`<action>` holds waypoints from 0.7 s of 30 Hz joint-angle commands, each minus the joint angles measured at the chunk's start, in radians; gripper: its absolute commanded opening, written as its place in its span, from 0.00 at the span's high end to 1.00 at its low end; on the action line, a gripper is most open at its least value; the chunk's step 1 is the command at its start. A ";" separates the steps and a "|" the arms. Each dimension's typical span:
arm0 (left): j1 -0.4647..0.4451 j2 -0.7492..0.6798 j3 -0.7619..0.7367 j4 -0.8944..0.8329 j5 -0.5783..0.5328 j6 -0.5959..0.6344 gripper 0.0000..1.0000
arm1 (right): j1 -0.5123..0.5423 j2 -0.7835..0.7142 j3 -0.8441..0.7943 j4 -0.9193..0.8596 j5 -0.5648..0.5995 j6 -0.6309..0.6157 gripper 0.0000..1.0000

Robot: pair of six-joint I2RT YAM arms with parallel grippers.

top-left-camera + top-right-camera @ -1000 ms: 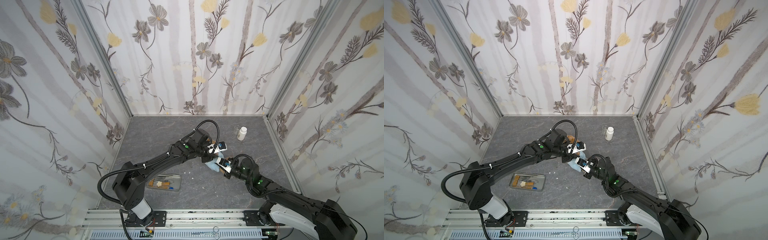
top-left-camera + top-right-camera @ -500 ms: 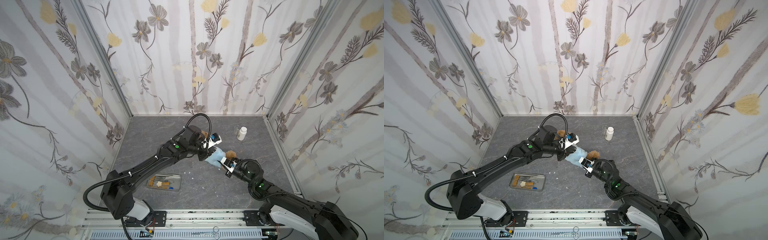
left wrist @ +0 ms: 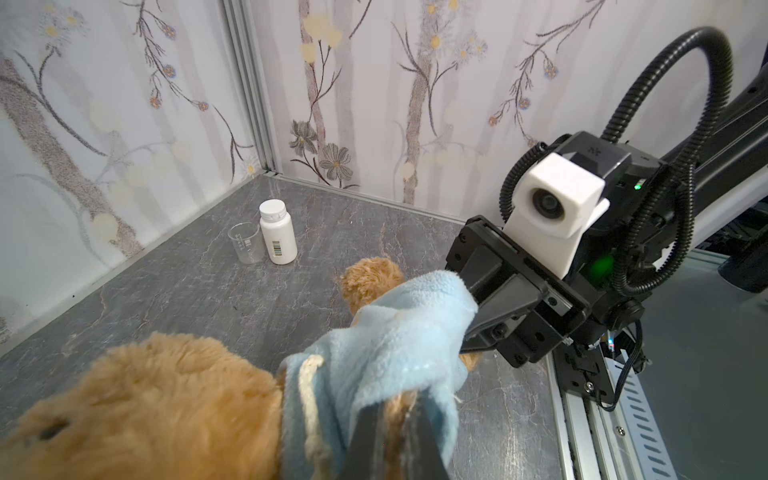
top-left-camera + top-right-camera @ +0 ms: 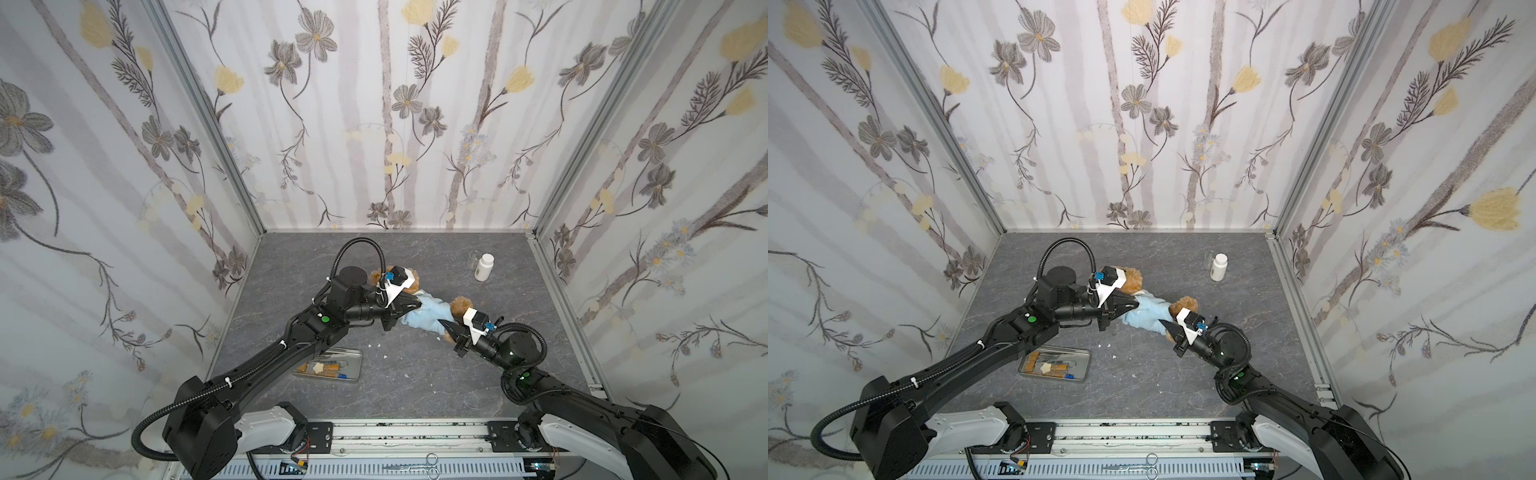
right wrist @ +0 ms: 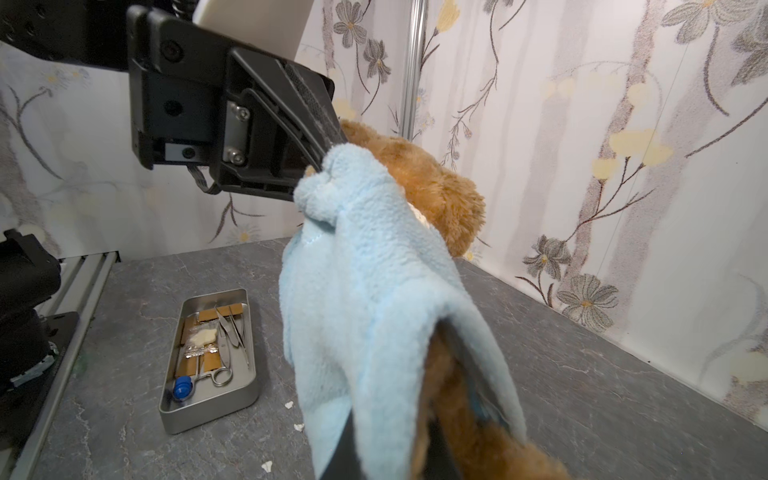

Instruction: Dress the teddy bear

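Teddy bear (image 4: 1134,279) near the middle of the table (image 4: 415,395), stretched between my two arms. A second ago the left gripper (image 4: 417,306) stood part open. I have since closed it, so its fingers now pinch the light blue shirt (image 4: 430,316) at the neck end, and the arm has drawn back toward the rear left. The right gripper (image 4: 444,323) stays pinched on the shirt's hem. I judge the shirt taut and ready to draw down the body. The bear's long axis runs diagonally, head to the rear left and feet to the front right.
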 commanded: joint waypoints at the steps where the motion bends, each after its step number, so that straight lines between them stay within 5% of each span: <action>1: 0.030 -0.021 -0.027 0.127 -0.066 -0.073 1.00 | -0.012 0.021 -0.008 0.145 0.065 0.103 1.00; 11: 0.058 -0.059 -0.084 0.201 0.042 -0.089 1.00 | -0.053 0.087 -0.010 0.216 0.061 0.220 1.00; 21: 0.057 -0.104 -0.108 0.139 0.157 0.061 1.00 | -0.084 0.091 0.047 0.104 0.071 0.265 1.00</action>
